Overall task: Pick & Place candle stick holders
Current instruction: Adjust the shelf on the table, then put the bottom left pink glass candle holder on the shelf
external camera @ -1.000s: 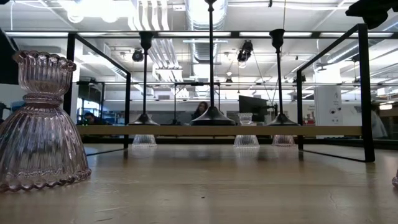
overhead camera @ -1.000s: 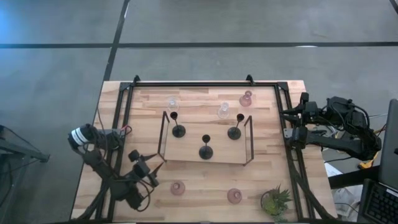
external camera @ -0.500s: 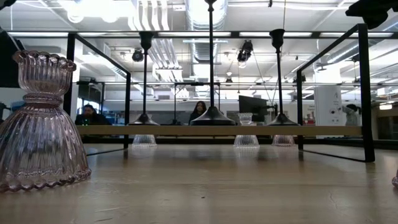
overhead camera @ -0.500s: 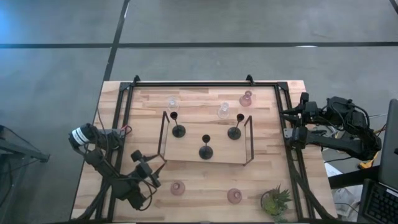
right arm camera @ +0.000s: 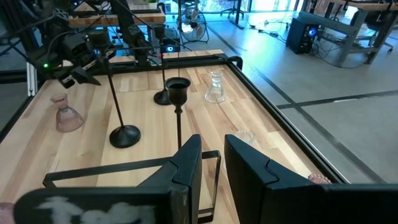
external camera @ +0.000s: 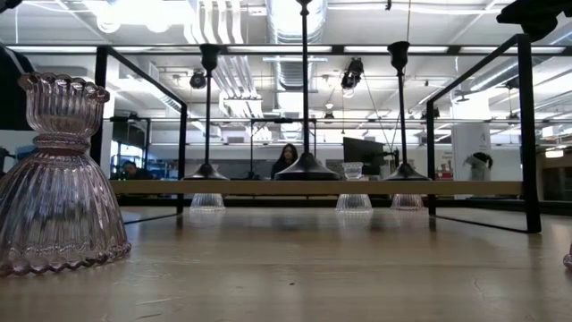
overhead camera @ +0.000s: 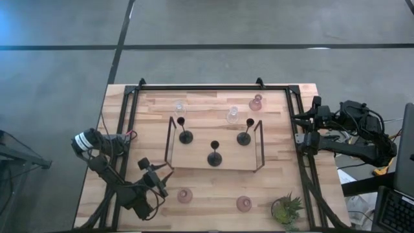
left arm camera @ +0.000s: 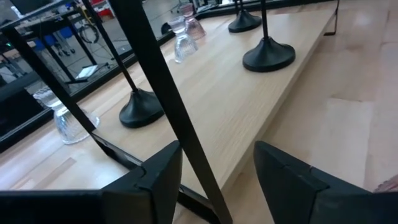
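at the lower left of the high view the left gripper [overhead camera: 157,180] hangs low over the table [overhead camera: 149,110], just off the near-left corner of the raised shelf [overhead camera: 194,162]; in its wrist view its fingers [left arm camera: 152,180] stand apart with a black frame bar running between them, holding nothing. just right of it, in the lower part of the frame, sits a pink glass holder [overhead camera: 185,195], which looks like the nearest candidate; another pink one [overhead camera: 244,204] sits further right beside a small potted plant [overhead camera: 286,210]. in the middle, three black holders [overhead camera: 214,155] stand upright on the shelf, and beyond them, toward the top, two clear glass holders [overhead camera: 180,109] and a third pink one [overhead camera: 256,102] stand on the table. the ribbed pink glass probably is fairly heavy for its size, stiff, slick and breakable, so the narrow waist under its flared cup seems the safest place to close on. the black ones look light but top-heavy on thin stems; low on the stem near the base should keep them from tipping. at the far right the right gripper [overhead camera: 315,103] waits by the table's edge, fingers [right arm camera: 186,165] narrowly parted and empty.
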Tool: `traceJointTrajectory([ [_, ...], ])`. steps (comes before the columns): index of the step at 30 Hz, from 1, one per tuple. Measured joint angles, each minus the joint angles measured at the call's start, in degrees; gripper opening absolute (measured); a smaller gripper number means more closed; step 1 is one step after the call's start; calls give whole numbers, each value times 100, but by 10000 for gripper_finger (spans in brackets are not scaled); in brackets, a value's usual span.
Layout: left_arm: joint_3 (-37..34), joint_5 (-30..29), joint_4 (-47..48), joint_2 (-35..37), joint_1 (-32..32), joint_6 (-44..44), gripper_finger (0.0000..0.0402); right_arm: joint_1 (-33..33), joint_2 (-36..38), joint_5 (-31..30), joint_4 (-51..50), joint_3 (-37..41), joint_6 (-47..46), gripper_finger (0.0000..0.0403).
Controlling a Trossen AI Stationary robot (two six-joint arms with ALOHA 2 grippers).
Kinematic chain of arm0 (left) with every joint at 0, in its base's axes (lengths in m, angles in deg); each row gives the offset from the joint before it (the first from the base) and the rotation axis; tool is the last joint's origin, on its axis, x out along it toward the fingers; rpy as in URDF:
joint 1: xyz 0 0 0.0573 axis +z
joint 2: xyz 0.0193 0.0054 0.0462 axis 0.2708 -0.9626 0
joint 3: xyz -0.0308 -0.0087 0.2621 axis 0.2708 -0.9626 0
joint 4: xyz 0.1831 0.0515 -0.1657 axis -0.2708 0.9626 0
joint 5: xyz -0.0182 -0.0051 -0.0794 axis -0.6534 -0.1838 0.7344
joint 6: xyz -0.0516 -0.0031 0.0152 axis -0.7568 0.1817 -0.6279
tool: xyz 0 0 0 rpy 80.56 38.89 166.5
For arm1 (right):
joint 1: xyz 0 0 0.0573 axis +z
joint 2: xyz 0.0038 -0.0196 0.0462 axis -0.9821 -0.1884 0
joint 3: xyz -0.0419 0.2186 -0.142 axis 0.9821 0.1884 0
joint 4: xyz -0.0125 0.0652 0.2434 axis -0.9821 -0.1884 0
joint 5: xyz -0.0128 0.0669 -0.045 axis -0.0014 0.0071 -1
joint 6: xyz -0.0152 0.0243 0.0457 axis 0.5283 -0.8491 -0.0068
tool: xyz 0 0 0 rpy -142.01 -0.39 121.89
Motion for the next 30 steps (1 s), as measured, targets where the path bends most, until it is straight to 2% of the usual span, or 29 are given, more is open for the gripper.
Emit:
traceJointTrajectory([
  [13, 14, 119, -630, 0, 0, 515, 197, 1, 0, 0, 0, -2, 0, 63],
  [19, 110, 475, 274, 154, -28, 222, 197, 1, 0, 0, -1, 0, 0, 63],
  [25, 374, 853, 1263, 693, -251, -431, 197, -2, 0, 0, 0, 0, 0, 63],
  [28, 665, 1247, 1283, 1034, -378, -278, 197, 1, 0, 0, -1, 0, 0, 63],
  [30, 951, 1733, 1238, 1225, -431, 109, 197, 0, 1, 0, 0, 0, 0, 63],
])
